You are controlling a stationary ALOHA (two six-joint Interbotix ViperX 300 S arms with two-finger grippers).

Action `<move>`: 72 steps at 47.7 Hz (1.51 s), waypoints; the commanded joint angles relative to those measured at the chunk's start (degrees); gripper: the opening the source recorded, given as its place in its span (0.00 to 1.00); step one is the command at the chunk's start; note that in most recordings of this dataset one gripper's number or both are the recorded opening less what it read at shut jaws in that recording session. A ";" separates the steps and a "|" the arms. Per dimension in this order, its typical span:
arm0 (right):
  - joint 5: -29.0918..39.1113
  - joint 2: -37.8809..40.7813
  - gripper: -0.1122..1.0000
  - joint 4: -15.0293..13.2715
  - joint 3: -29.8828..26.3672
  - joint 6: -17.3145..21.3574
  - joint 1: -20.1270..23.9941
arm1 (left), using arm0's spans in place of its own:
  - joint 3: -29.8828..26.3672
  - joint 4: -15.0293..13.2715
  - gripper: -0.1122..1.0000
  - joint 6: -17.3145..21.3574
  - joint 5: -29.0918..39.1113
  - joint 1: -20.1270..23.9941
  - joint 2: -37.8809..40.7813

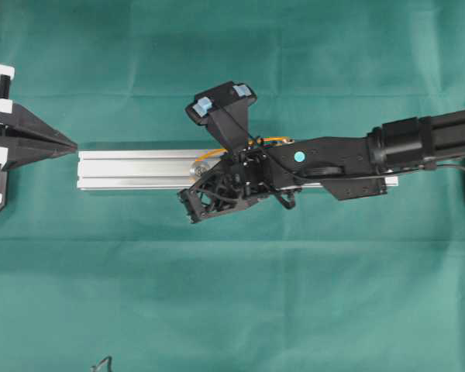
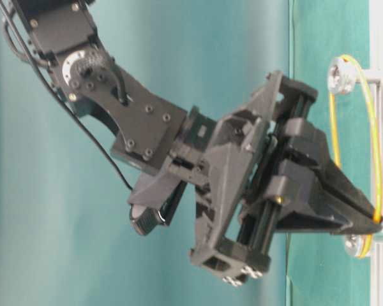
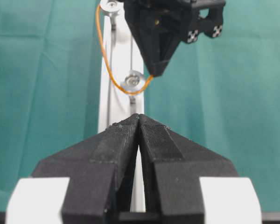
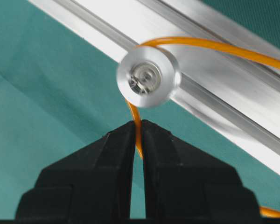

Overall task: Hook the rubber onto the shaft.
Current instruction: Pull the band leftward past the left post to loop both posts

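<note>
The rubber (image 4: 214, 45) is a thin orange loop along the aluminium rail (image 1: 132, 169). It runs round the silver shaft (image 4: 148, 78) and down between the black fingers of my right gripper (image 4: 138, 123), which is shut on it just below the shaft. In the left wrist view the rubber (image 3: 105, 51) stretches from the far shaft (image 3: 112, 7) round the near shaft (image 3: 133, 80) to the right gripper (image 3: 155, 72). My left gripper (image 3: 139, 116) is shut and holds nothing. It sits off the rail's left end (image 1: 71, 146), apart from the rubber.
A green cloth (image 1: 232, 294) covers the table. The right arm (image 1: 418, 143) lies over the rail's right half. In the table-level view the rubber (image 2: 376, 146) spans the upper shaft (image 2: 340, 75) and the lower shaft (image 2: 354, 245).
</note>
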 commanded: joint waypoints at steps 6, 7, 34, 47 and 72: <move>0.09 -3.60 0.17 -0.35 1.41 0.09 -0.09 | -1.58 0.09 0.10 0.00 -0.18 -0.09 0.35; 0.09 -3.87 0.17 -0.35 1.58 0.09 -0.09 | -1.58 0.09 0.10 0.00 -0.18 -0.09 0.35; 0.09 -6.77 0.17 -1.14 5.98 0.09 -0.09 | -1.58 0.09 0.10 0.00 -0.18 -0.18 0.35; 1.32 -8.44 0.17 -1.93 7.56 -0.18 -0.09 | -1.58 0.09 0.10 0.00 -0.26 -0.18 0.26; 1.05 -8.70 0.17 -2.02 7.82 -1.32 0.00 | -1.58 0.09 0.10 -0.09 -0.18 -0.18 0.26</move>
